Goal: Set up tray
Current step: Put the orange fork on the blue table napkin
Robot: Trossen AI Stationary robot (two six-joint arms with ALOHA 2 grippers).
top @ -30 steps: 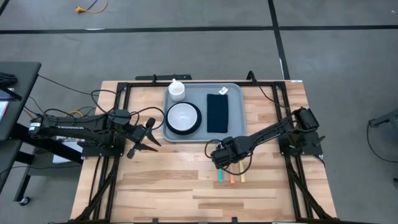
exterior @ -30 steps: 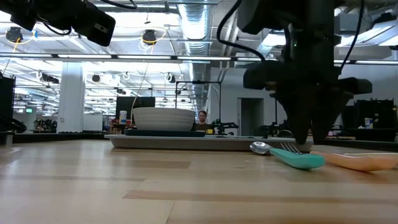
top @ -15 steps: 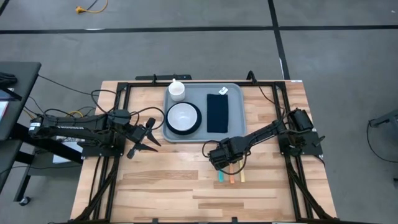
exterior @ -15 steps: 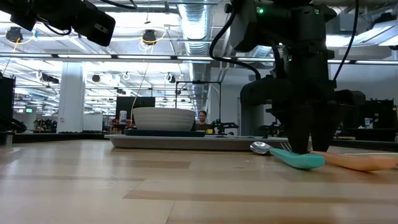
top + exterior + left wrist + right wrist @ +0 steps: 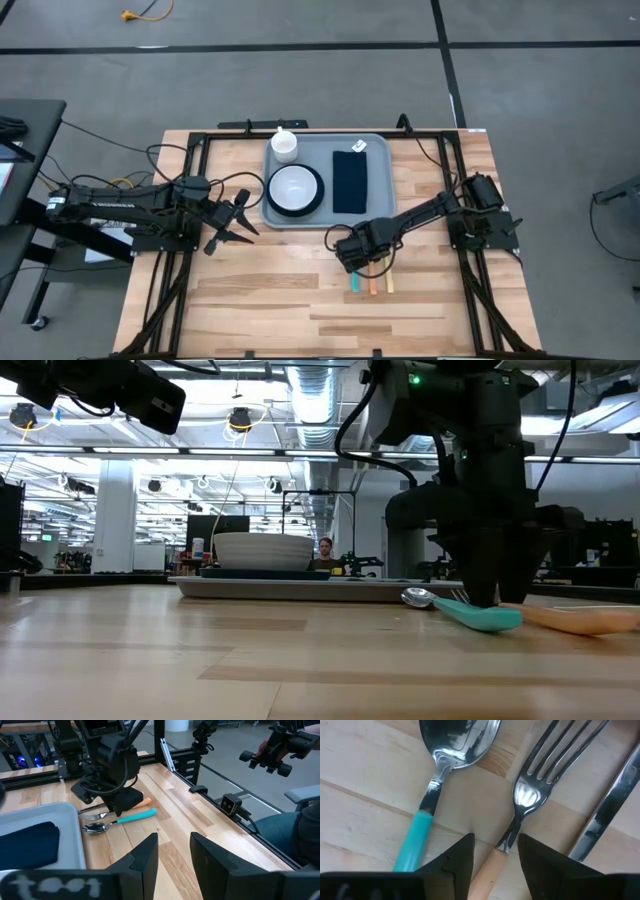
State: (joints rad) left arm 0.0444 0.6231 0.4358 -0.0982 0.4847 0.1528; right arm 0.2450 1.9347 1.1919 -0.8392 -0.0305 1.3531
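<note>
The light blue-grey tray point(image 5: 378, 200) lies at the table's far middle. It carries a white bowl point(image 5: 294, 186) on a dark plate, a white cup point(image 5: 284, 143) and a dark navy napkin point(image 5: 350, 180). Near of the tray, a teal-handled spoon point(image 5: 440, 780), a peach-handled fork point(image 5: 527, 795) and a knife point(image 5: 605, 815) lie flat on the wood. My right gripper point(image 5: 495, 852) is open and points down. Its fingers stand on either side of the fork's neck point(image 5: 507, 837) without touching it. My left gripper point(image 5: 235, 218) waits open, left of the tray.
Black frame rails point(image 5: 190, 200) run along the table's left, right and far edges. Bare wood point(image 5: 270, 290) spreads across the near half of the table. The cutlery handles point(image 5: 371, 287) point toward the near edge.
My right gripper has come down over the cutlery and shifted a little toward the table's left, then held still. The cutlery, the tray and the left arm have stayed put.
</note>
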